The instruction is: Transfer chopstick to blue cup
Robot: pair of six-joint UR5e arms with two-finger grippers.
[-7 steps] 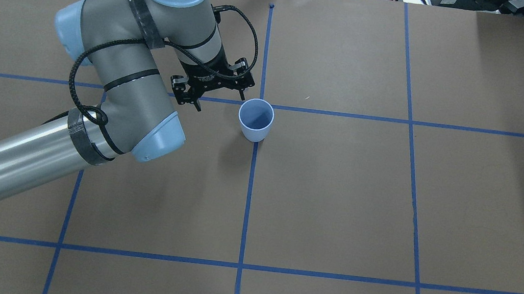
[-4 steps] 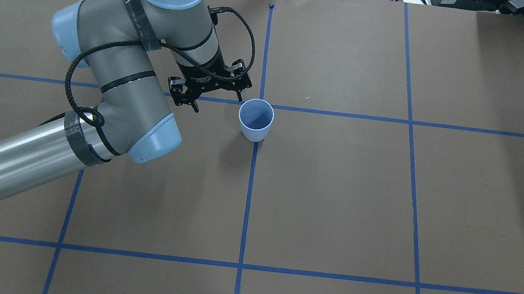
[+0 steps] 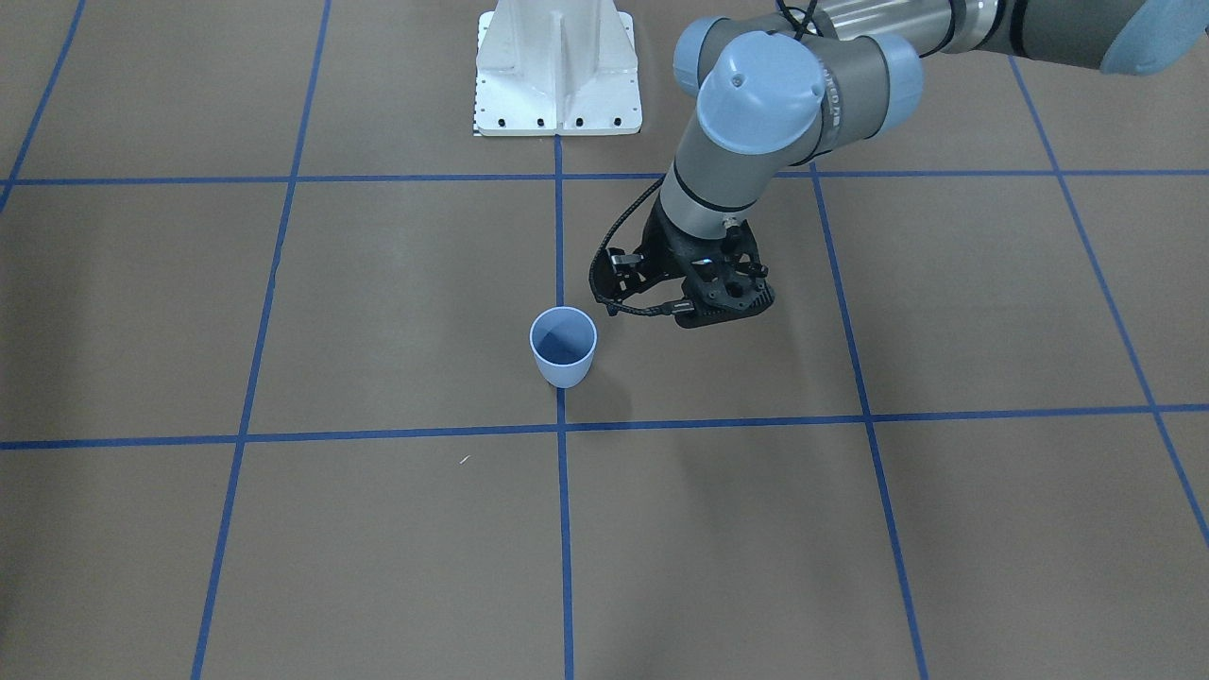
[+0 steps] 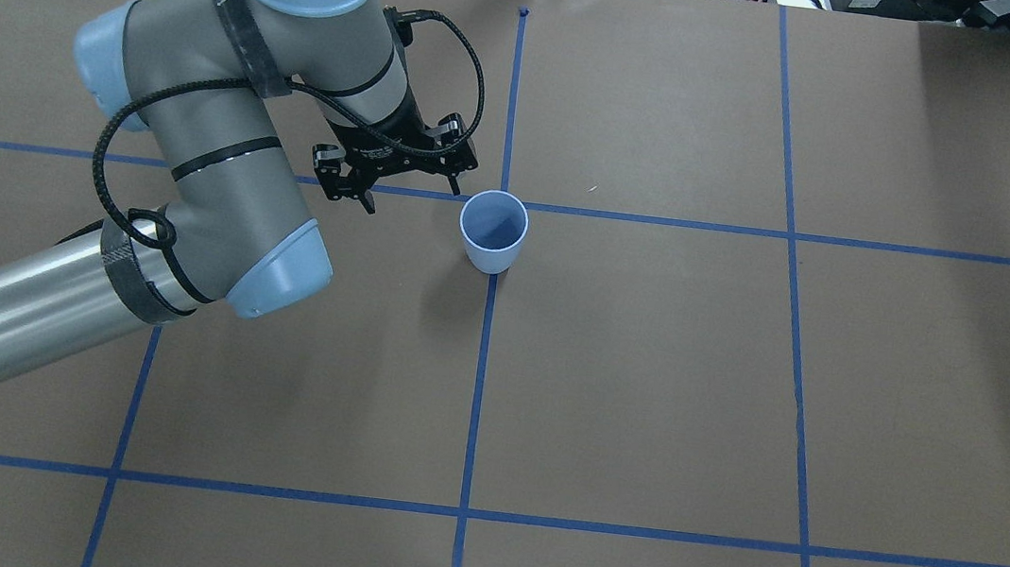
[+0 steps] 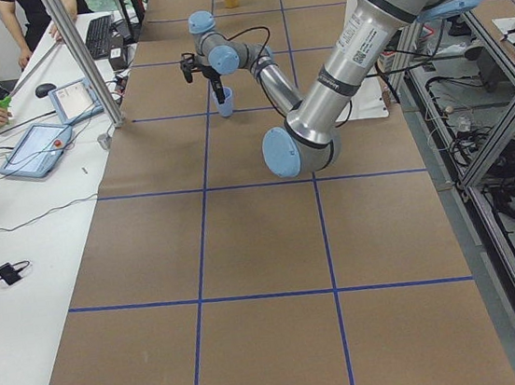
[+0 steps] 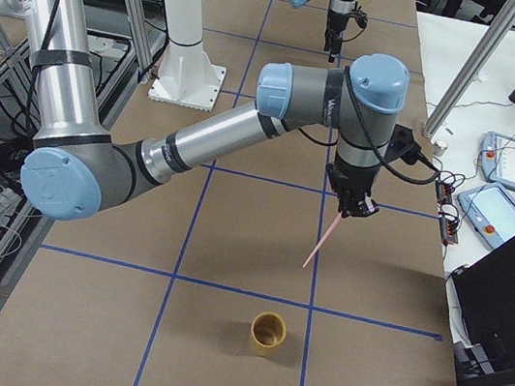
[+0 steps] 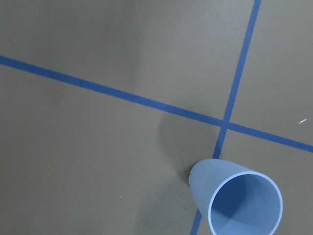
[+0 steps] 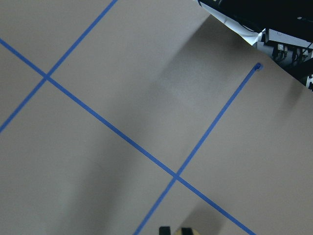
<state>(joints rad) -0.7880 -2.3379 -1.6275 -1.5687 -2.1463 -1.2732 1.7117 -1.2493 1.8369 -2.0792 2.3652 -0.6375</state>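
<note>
The blue cup (image 4: 493, 231) stands upright at the crossing of two blue tape lines; nothing shows inside it. It also shows in the front view (image 3: 564, 347) and the left wrist view (image 7: 239, 203). My left gripper (image 4: 411, 194) is open and empty, hovering just left of the cup. In the exterior right view a thin pink chopstick (image 6: 322, 243) hangs slanting down from my right gripper (image 6: 353, 205), above the table. The jaws are closed on it.
A tan cup (image 6: 266, 334) stands on the table near the right arm, far from the blue cup. The white robot base plate (image 3: 557, 71) sits at the table's robot-side edge. People and tablets (image 5: 41, 149) are at a side table.
My left arm has drawn back to the left, a little away from the blue cup. Its gripper stays open. The cup has not moved.
</note>
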